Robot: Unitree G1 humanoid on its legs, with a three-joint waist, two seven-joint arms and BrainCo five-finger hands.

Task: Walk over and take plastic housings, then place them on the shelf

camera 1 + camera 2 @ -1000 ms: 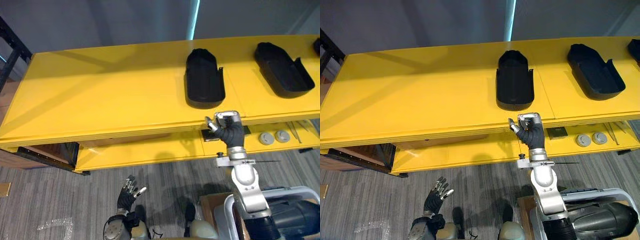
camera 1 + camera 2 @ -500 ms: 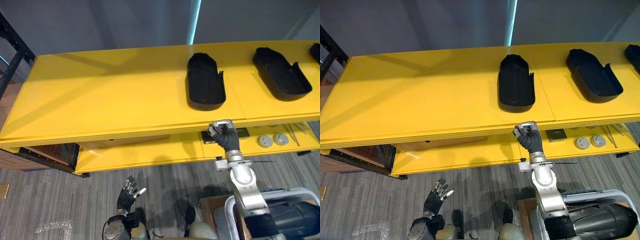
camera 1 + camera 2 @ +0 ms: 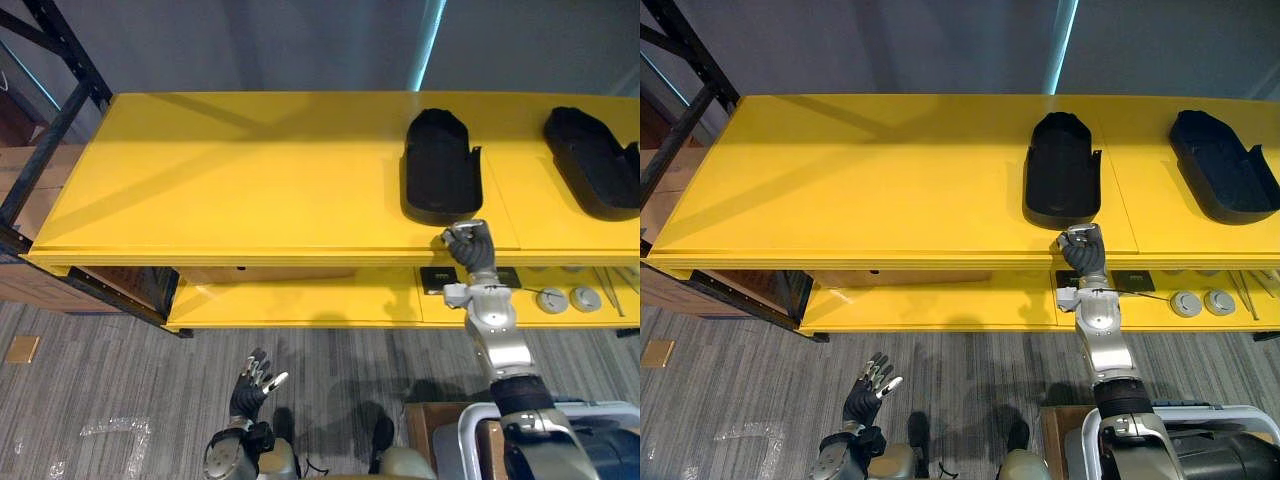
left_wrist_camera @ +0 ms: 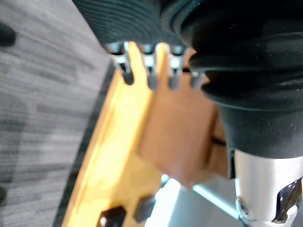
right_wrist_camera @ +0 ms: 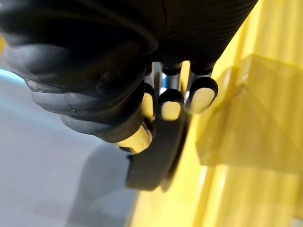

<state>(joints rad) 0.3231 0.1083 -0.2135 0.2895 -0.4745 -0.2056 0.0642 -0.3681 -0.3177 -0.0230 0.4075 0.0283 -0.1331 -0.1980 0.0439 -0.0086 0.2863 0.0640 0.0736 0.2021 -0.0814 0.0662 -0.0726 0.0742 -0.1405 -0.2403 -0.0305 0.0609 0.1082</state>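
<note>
Two black plastic housings lie on the yellow shelf top (image 3: 250,180), one near the middle (image 3: 440,178) and one at the right end (image 3: 598,175). My right hand (image 3: 470,245) is at the shelf's front edge, just in front of the middle housing's near end. Its fingers (image 5: 170,106) are curled with nothing between them, and the housing (image 5: 154,161) shows dark just past them. My left hand (image 3: 255,378) hangs low over the grey floor with its fingers spread.
The lower yellow shelf (image 3: 300,305) carries a black square part (image 3: 437,277) and two grey discs (image 3: 550,298). A black rack frame (image 3: 60,110) stands at the left, with a brown box (image 3: 120,285) under the shelf's left end.
The camera has shifted, so the shelf sits further right in view. My right hand has come down towards the middle housing's near end and curled its fingers. The left hand has stayed low.
</note>
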